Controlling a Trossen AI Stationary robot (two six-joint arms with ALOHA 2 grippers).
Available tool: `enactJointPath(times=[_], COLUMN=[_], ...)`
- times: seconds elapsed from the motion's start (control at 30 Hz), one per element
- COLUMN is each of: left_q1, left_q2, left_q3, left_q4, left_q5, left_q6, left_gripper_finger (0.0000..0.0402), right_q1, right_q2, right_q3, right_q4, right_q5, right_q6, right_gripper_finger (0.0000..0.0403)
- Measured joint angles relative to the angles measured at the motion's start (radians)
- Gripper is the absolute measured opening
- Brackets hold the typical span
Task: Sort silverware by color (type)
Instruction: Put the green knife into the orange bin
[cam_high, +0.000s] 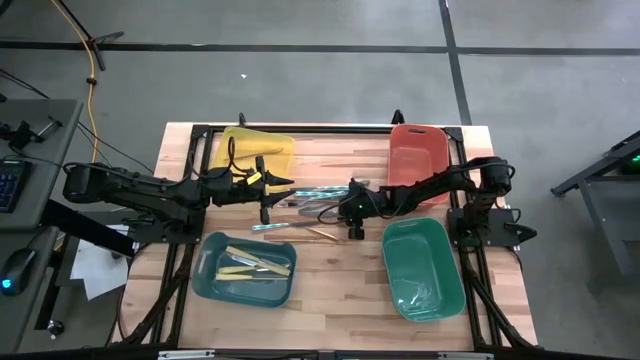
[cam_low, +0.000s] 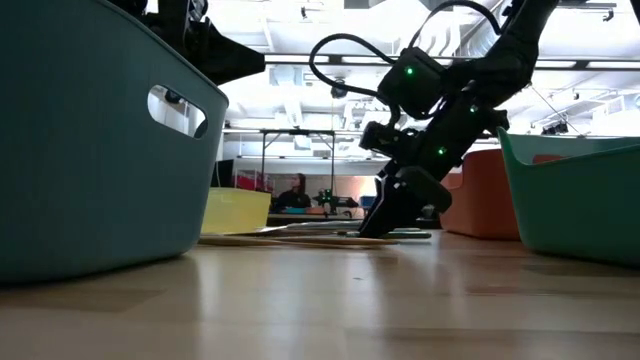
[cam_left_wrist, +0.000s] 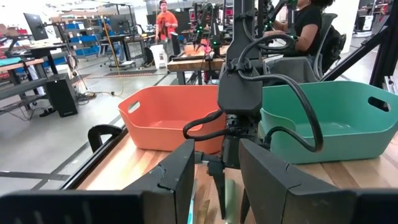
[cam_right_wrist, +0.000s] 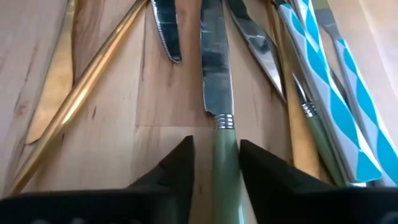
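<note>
Loose silverware (cam_high: 305, 205) lies in a heap at the table's middle. The right wrist view shows gold pieces (cam_right_wrist: 81, 81), silver knives (cam_right_wrist: 165, 31), teal-patterned handles (cam_right_wrist: 336, 93) and a green-handled knife (cam_right_wrist: 219, 74). My right gripper (cam_right_wrist: 216, 146) slants down onto this heap (cam_low: 375, 225) from the table's right, open, one finger on each side of the green handle. My left gripper (cam_high: 280, 197) hovers level at the heap's left edge, open (cam_left_wrist: 217, 180), nothing between its fingers. Cream utensils (cam_high: 255, 262) lie in the blue bin (cam_high: 205, 275). My right gripper has the knife's green handle (cam_right_wrist: 225, 155) between its two fingers, which lie along the knife and come slanting down from the table's right. Bare wood shows between one finger (cam_right_wrist: 180, 165) and the handle. Whether the other finger (cam_right_wrist: 261, 168) touches it, I cannot tell. The knife lies flat on the table.
Four bins stand around the heap: yellow (cam_high: 257, 150) at the far left, orange-red (cam_high: 418, 150) at the far right, blue at the near left, green (cam_high: 422, 268) at the near right. Bare wood lies between the two near bins. A person sits in the room beyond.
</note>
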Motion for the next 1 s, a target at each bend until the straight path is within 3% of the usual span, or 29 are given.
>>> enactJointPath(times=[0.2, 0.47, 0.73, 1.0], left_q1=[0.0, 0.0, 0.0, -0.001], left_q2=[0.0, 0.0, 0.0, 0.0], left_q3=[0.0, 0.0, 0.0, 0.0], left_q4=[0.0, 0.001, 0.001, 0.005], left_q5=[0.0, 0.0, 0.0, 0.0], left_q6=[-0.004, -0.004, 0.027, 0.022], left_gripper_finger=[0.0117, 0.0117, 0.0117, 0.0117], right_q1=[-0.001, -0.004, -0.002, 0.0], right_q2=[0.0, -0.004, -0.086, -0.089], right_q3=[-0.001, -0.002, -0.008, -0.008], right_q4=[-0.008, -0.008, -0.067, -0.074], right_q5=[-0.001, 0.031, -0.033, -0.048], right_q6=[-0.024, -0.046, -0.003, 0.061], right_gripper_finger=[0.0023, 0.0006, 0.0001, 0.0001])
